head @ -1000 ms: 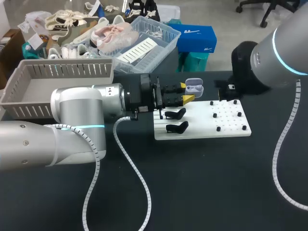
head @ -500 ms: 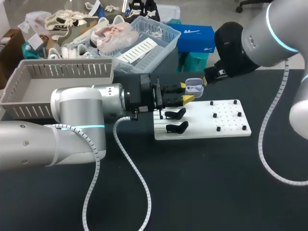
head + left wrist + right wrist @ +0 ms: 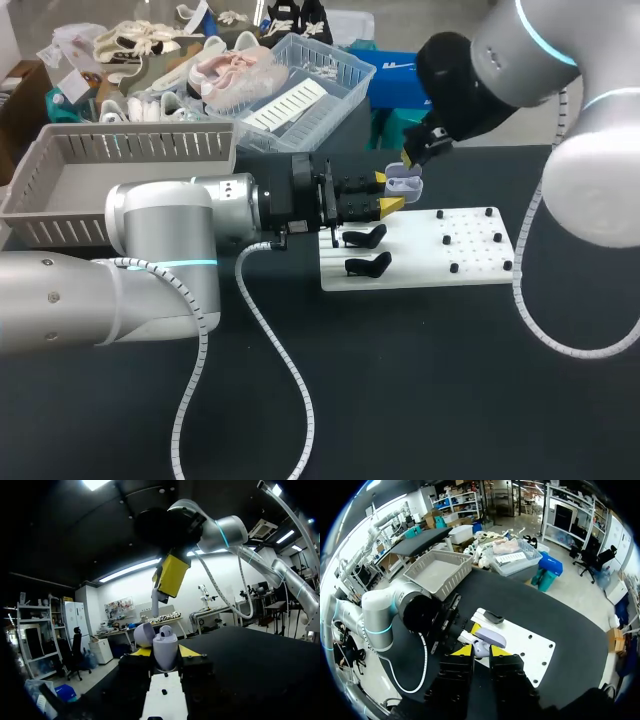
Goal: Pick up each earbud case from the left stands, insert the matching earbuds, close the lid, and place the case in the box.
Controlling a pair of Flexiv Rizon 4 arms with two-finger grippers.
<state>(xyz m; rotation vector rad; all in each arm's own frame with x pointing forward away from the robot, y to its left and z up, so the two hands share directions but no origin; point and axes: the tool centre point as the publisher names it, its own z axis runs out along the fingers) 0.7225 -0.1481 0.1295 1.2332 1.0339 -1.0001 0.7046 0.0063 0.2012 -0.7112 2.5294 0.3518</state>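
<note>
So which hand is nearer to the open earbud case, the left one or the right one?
Left. The left hand holds the earbud case between its fingers; the right hand hangs close above it.

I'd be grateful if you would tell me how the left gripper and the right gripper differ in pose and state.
The left gripper lies level, pointing sideways over the table; the right gripper points down from above. The left gripper is shut on the open earbud case; the right gripper is shut on an earbud, hanging just above the case's lid. Both have yellow tips.
</note>
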